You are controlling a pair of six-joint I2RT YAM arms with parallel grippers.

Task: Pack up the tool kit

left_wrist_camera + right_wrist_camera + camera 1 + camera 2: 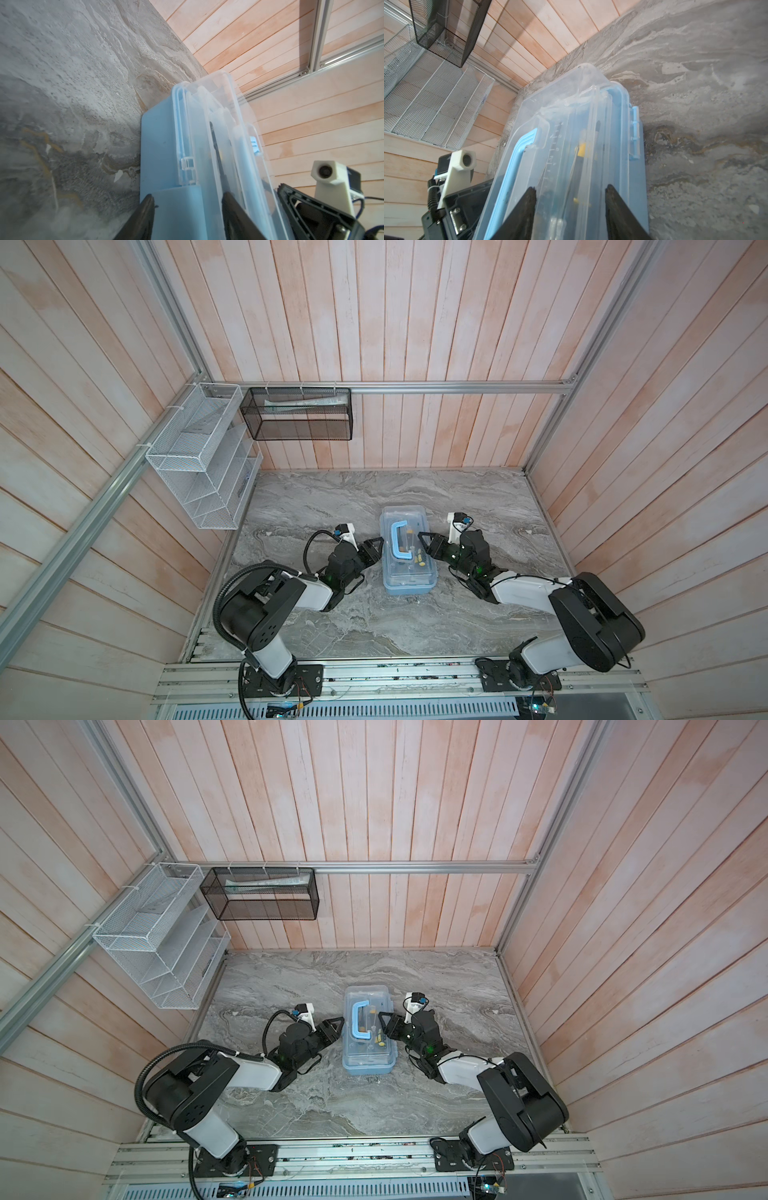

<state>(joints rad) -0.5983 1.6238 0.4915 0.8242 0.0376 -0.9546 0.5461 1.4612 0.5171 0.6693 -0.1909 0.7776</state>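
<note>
Two grippers flank the toolbox (409, 585), centred on the table (374, 630): we see left gripper (380, 540) jaws parted at its left edge, right gripper (420, 535) jaws parted at its right rim; open surface all round.

Count, both top views: one table (332, 497); one clear-lidded plastic case (409, 587), lower centre of frame; one blue carry handle (398, 539) on its lid; items inside too blurred to count. Two tools: left tool (187, 197); right tool (571, 189). Two wall baskets, upper left of frame: one white mesh rack (195, 456); one black mesh basket (299, 431).
</note>
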